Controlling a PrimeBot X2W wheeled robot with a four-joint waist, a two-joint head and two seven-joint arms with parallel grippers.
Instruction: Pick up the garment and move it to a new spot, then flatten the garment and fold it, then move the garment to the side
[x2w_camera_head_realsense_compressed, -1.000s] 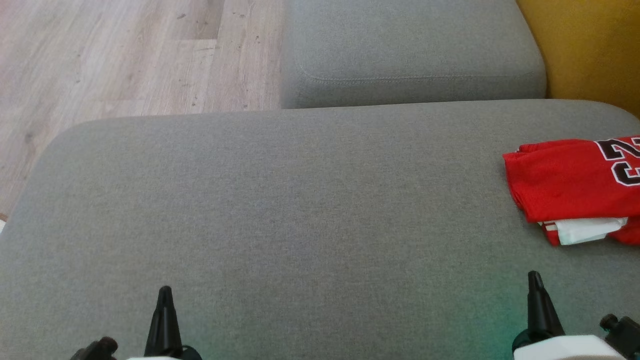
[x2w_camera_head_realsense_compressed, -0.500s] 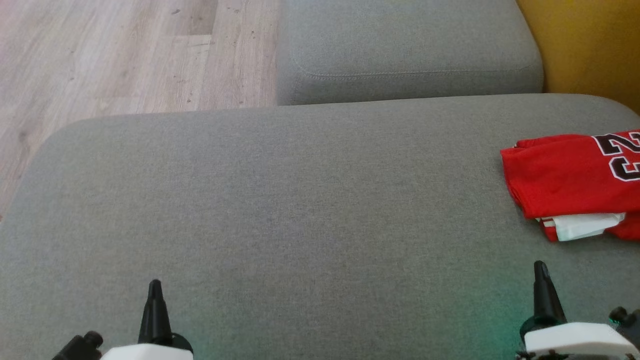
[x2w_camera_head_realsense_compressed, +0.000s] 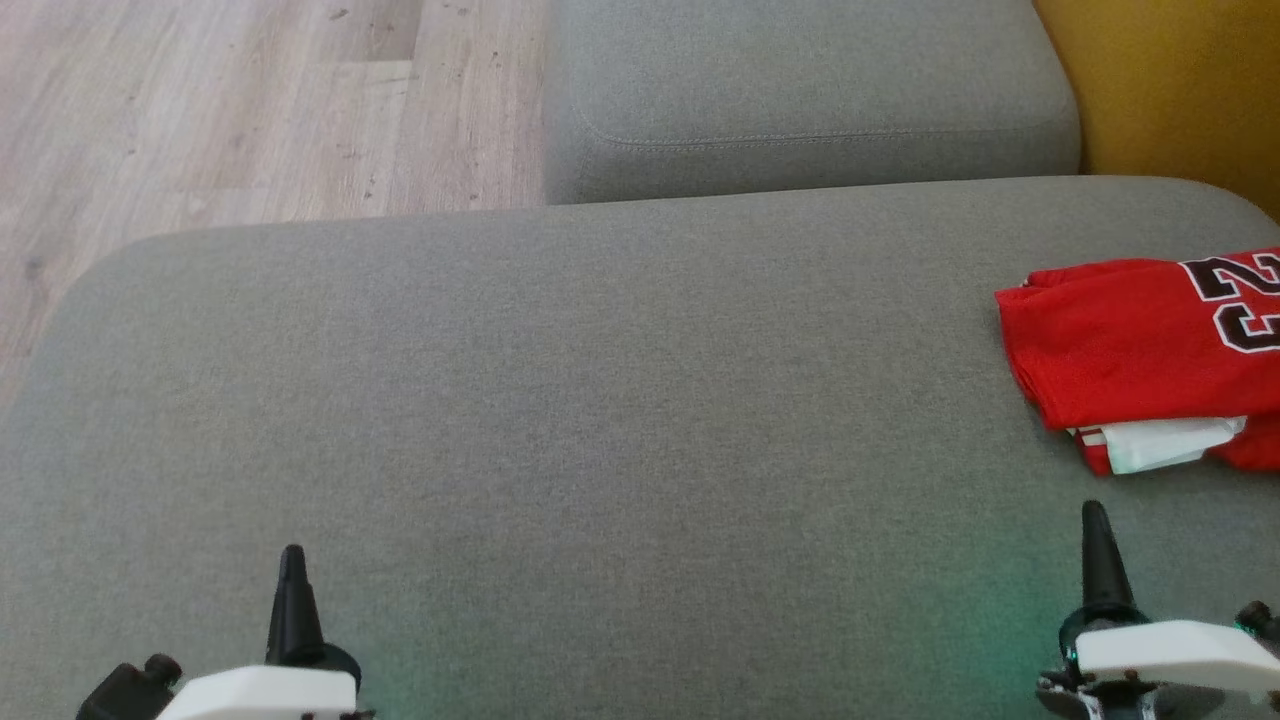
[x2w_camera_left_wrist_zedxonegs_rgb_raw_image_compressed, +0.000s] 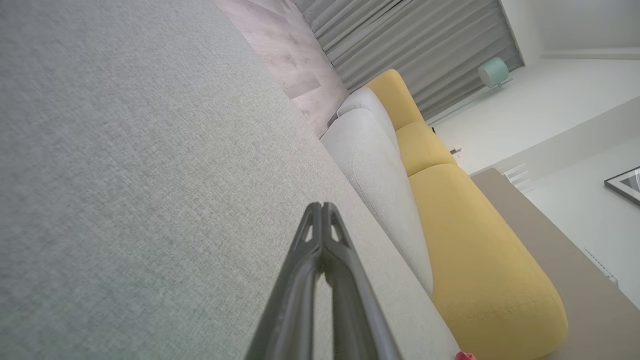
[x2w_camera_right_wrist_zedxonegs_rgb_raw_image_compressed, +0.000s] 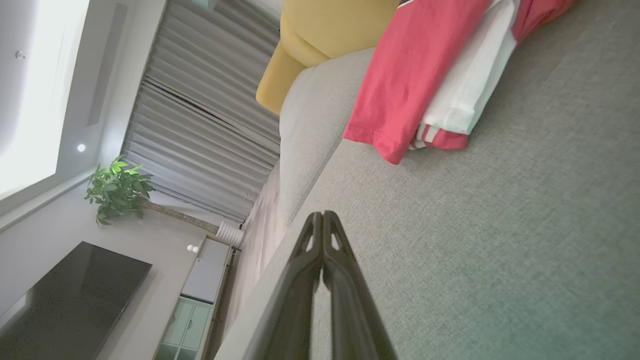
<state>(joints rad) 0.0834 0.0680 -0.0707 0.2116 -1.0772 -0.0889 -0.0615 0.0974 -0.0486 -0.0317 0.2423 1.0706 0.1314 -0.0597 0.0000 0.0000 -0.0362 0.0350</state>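
Garment (x2w_camera_head_realsense_compressed: 1110, 345) on grey cushion (x2w_camera_head_realsense_compressed: 600, 420), far right

Only one marking read: large numerals (x2w_camera_head_realsense_compressed: 1236, 312) printed on red garment (x2w_camera_head_realsense_compressed: 1110, 340), at right edge of my head view. Numerals black with thin white outline, turned sideways to me, one digit above the other. Upper digit looked like 2, its far end cut by frame edge. Lower digit partly cut off; I could not tell which it was. In my right wrist view, same garment (x2w_camera_right_wrist_zedxonegs_rgb_raw_image_compressed: 400, 75) showed plain red cloth over white layer; I made out no print there.
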